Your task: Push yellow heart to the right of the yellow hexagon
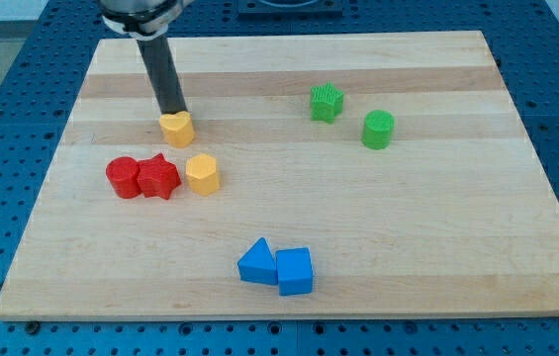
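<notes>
The yellow heart lies on the wooden board in the upper left part of the view. My tip touches the heart's top edge, with the rod rising toward the view's top left. The yellow hexagon lies a little below and to the right of the heart, a small gap between them.
A red round block and a red star sit side by side just left of the hexagon. A green star and a green cylinder lie at the upper right. A blue triangle and a blue block lie at the bottom centre.
</notes>
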